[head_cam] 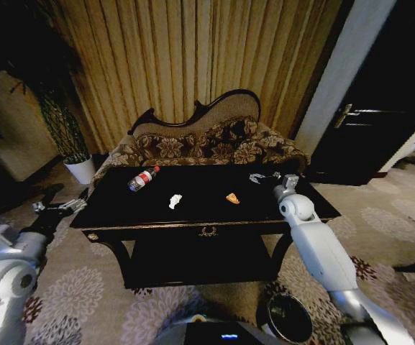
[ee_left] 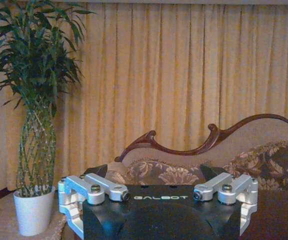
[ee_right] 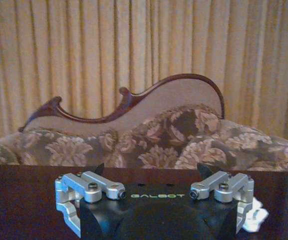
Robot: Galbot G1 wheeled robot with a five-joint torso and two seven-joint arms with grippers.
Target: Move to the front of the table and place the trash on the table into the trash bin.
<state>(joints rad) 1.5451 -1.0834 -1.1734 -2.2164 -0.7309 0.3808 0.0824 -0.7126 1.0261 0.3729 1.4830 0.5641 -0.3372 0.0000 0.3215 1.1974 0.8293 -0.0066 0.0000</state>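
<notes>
Below, the trash bin (head_cam: 289, 318) sits floor-level — beside the table (head_cam: 193, 228) (bottle (head_cam: 143, 178) atop).

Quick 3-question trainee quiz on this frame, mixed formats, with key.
1. True or false: the trash bin stands on the floor below the table's near right corner.
2. Which trash item lies nearest the right gripper? A) bottle B) white crumpled scrap C) orange piece
3. Fill in: the left gripper hangs off the table's ___ end, holding nothing.

Key: 1 true; 2 C; 3 left.
</notes>
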